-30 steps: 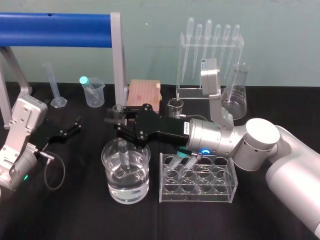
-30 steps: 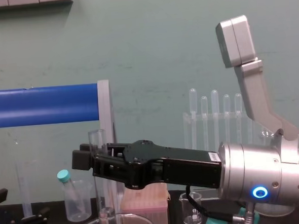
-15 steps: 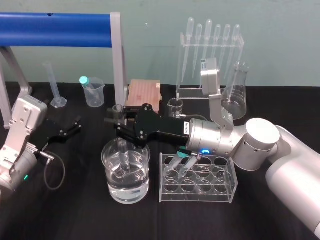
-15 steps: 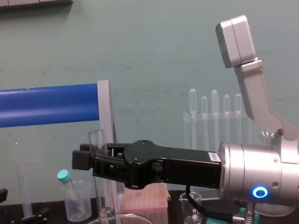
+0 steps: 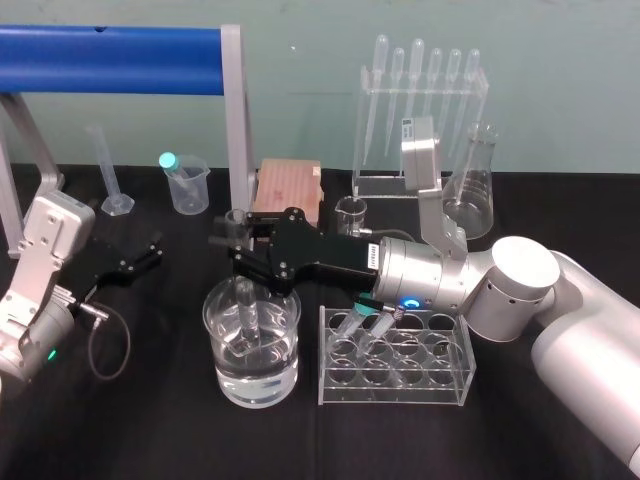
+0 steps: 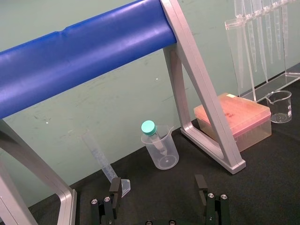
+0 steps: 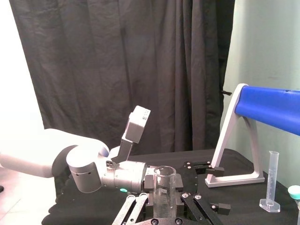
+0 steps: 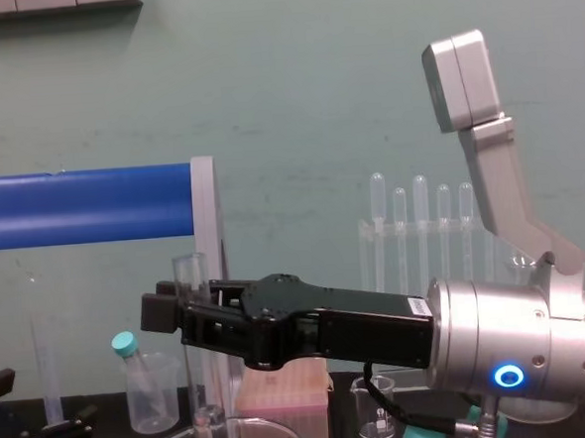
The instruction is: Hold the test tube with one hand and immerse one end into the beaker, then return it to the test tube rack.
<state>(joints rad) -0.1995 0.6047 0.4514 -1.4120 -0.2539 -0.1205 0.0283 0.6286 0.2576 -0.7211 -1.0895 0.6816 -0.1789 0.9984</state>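
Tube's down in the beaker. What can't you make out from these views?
- Tube tip against beaker floor: head view, water and glass distort it.
- Beaker's water level: chest view, lower edge cuts it off.
- Tube's lower end: right wrist view, right gripper hides it.
- Rack rear holes: head view, right arm partly covers them.

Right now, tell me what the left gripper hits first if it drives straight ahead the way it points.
Probably the cloudy plastic beaker holding a teal-capped tube: the left wrist view shows it straight ahead of the open left gripper, though depth is unclear.
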